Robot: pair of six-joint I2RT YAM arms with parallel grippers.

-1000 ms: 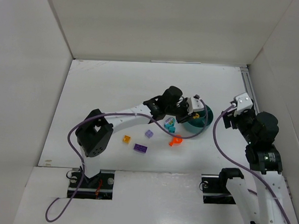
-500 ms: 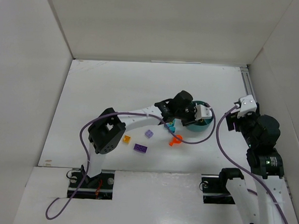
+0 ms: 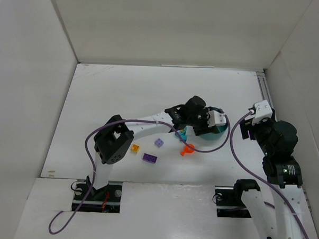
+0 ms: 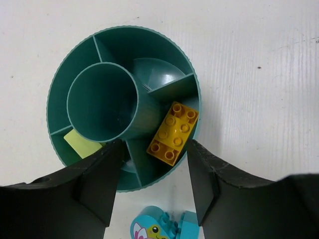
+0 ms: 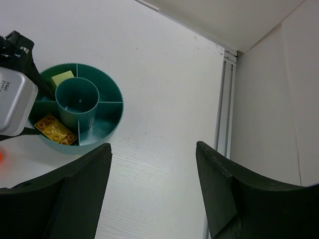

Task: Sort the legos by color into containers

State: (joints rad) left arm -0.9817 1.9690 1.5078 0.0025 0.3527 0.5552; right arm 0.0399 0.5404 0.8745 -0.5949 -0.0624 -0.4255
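The teal bowl (image 4: 115, 46) fills the left wrist view, with a round centre cup and compartments around it. A yellow lego (image 4: 173, 133) lies loose in one compartment, and a light green lego (image 4: 81, 144) lies in another. My left gripper (image 4: 153, 172) hangs open over the bowl's near rim with nothing between its fingers. Cyan legos (image 4: 155, 226) lie on the table just under it. On the table left of the bowl (image 3: 216, 134) are a red-orange lego (image 3: 187, 150), a lavender lego (image 3: 159, 143), a purple lego (image 3: 150, 158) and an orange lego (image 3: 135, 148). My right gripper (image 5: 154, 184) is open and empty, right of the bowl (image 5: 107, 112).
White walls enclose the table on three sides. A metal rail (image 5: 223, 104) runs along the right wall. The left arm's purple cable (image 3: 149, 122) trails along the arm, and its camera housing (image 5: 12, 104) overhangs the bowl.
The left arm has come down slightly over the bowl. The right arm has drawn back slightly to the right.
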